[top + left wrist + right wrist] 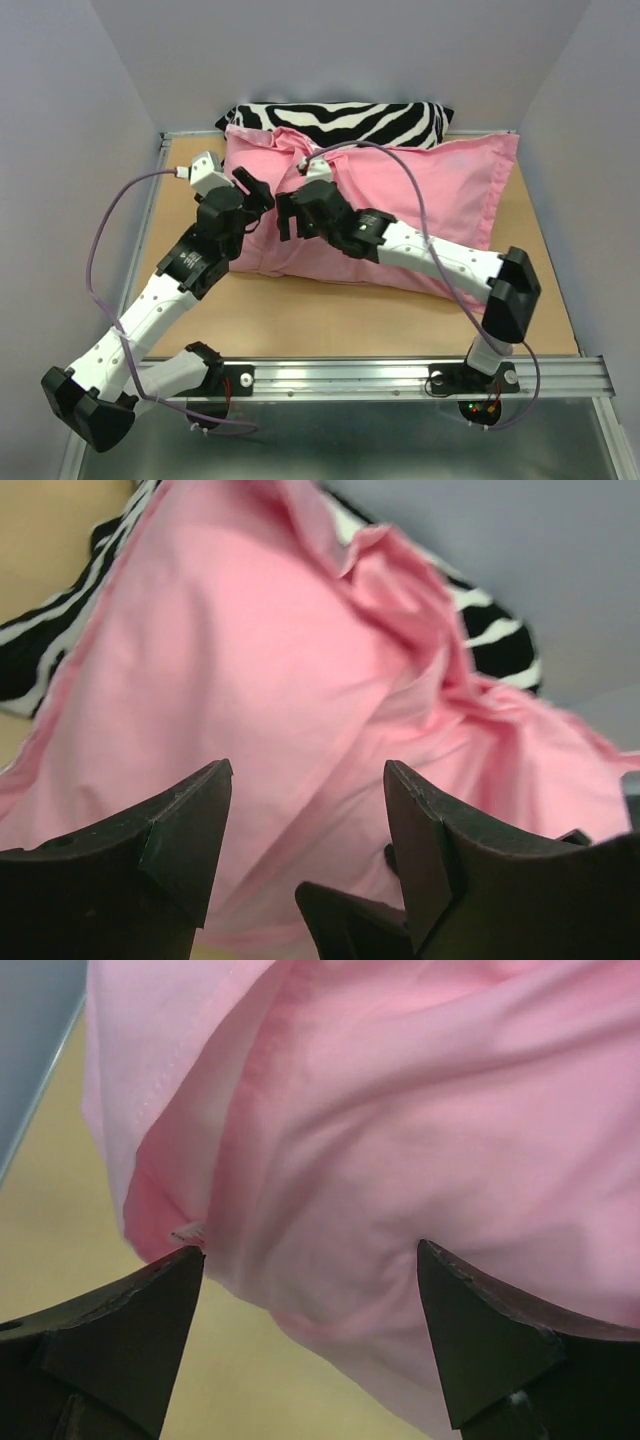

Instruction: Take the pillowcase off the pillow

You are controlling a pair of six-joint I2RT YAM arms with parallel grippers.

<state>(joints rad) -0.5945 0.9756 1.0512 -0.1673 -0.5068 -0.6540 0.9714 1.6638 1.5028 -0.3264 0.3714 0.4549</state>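
- My left pincer (305, 780) hangs open, fingers spread before the pink pillowcase (420, 195) near its left end.
- My right pincer (308, 1255), likewise open, faces the same rumpled cloth just beside it.
- The plump pillowcase lies on the worktop (330, 315), its far edge against a zebra-striped cushion (340, 122).

The pillowcase (440, 190) fills the far half of the tabletop (330, 320) almost to the right edge; the zebra cushion (350, 120) lies just behind it, closing off the far edge; a broad bare band runs along the near edge; a narrow bare strip follows the left edge to the far-left corner; the left arm (170, 280) and right arm (440, 260) cross over the near band, meeting above the pillowcase's left part.
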